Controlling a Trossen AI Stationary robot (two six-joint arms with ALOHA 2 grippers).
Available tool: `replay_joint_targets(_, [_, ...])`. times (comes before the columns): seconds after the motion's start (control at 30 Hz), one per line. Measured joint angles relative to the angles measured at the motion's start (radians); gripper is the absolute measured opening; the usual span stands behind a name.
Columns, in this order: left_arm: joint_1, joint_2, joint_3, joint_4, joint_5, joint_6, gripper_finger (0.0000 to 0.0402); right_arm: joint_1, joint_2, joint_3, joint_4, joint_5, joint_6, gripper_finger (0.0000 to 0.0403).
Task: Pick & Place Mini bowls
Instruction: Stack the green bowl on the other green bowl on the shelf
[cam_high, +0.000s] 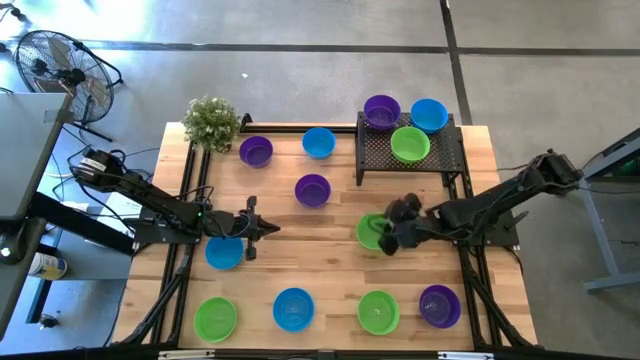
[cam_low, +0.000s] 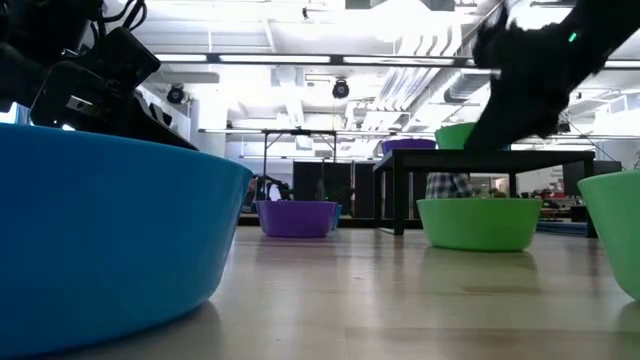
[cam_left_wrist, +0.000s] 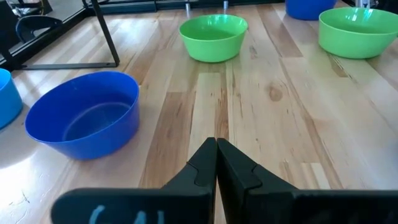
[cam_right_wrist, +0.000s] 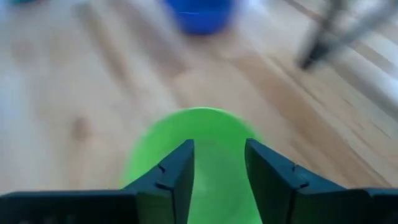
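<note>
Small purple, blue and green bowls stand on the wooden table. My right gripper (cam_high: 387, 236) (cam_right_wrist: 219, 155) is open and hovers over a green bowl (cam_high: 370, 232) (cam_right_wrist: 199, 124) (cam_low: 480, 222) at the table's middle right. In the low view that bowl rests on the table, with the arm above it. My left gripper (cam_high: 264, 228) (cam_left_wrist: 216, 149) is shut and points right over bare wood, beside a blue bowl (cam_high: 224, 252). Three bowls sit on the black mesh tray (cam_high: 440, 155): purple (cam_high: 382, 112), blue (cam_high: 429, 115) and green (cam_high: 410, 145).
Loose bowls lie far of centre: purple (cam_high: 256, 151), blue (cam_high: 318, 142), purple (cam_high: 313, 190). Along the near edge stand green (cam_high: 215, 318), blue (cam_high: 293, 308), green (cam_high: 378, 312) and purple (cam_high: 439, 305). A potted plant (cam_high: 211, 122) stands at the far left corner.
</note>
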Motion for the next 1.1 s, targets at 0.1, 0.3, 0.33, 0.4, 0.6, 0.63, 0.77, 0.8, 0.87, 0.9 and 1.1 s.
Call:
replay_joint_targets(0.1, [0.0,0.0,0.0,0.0,0.0,0.0,0.0003,0.078,0.046,0.03,0.083,0.0,-0.147,0.0139])
replay_joint_targets(0.3, [0.0,0.0,0.0,-0.001,-0.001,-0.008,0.0003,0.173,0.24,0.163,0.012,0.026,-0.228,0.014])
replay_joint_targets(0.33, [0.0,0.0,0.0,0.0,-0.001,-0.009,0.0003,0.175,0.279,0.194,-0.03,0.027,-0.224,0.014])
replay_joint_targets(0.4, [0.0,0.0,0.0,-0.001,-0.001,-0.011,0.0003,0.172,0.353,0.256,-0.123,0.029,-0.216,0.014])
replay_joint_targets(0.6, [0.0,0.0,0.0,-0.007,-0.001,-0.011,0.0003,0.132,0.516,0.426,-0.332,0.004,-0.219,0.014])
replay_joint_targets(0.63, [0.0,0.0,0.0,-0.009,-0.001,-0.011,0.0003,0.123,0.531,0.441,-0.353,-0.004,-0.22,0.014])
replay_joint_targets(0.77, [0.0,0.0,0.0,-0.017,0.0,-0.018,0.0003,0.081,0.556,0.466,-0.374,-0.056,-0.209,0.0139])
replay_joint_targets(0.8, [0.0,0.0,0.0,-0.019,0.0,-0.019,0.0003,0.07,0.556,0.46,-0.37,-0.075,-0.199,0.0137])
replay_joint_targets(0.87, [0.0,0.0,0.0,-0.02,0.001,-0.023,0.0003,0.049,0.556,0.447,-0.369,-0.105,-0.176,0.0129])
replay_joint_targets(0.9, [0.0,0.0,0.0,-0.022,0.001,-0.025,0.0003,0.04,0.556,0.44,-0.37,-0.119,-0.168,0.0122])
replay_joint_targets(1.1, [0.0,0.0,0.0,-0.023,0.001,-0.025,0.0003,0.017,0.556,0.411,-0.368,-0.167,-0.164,0.006])
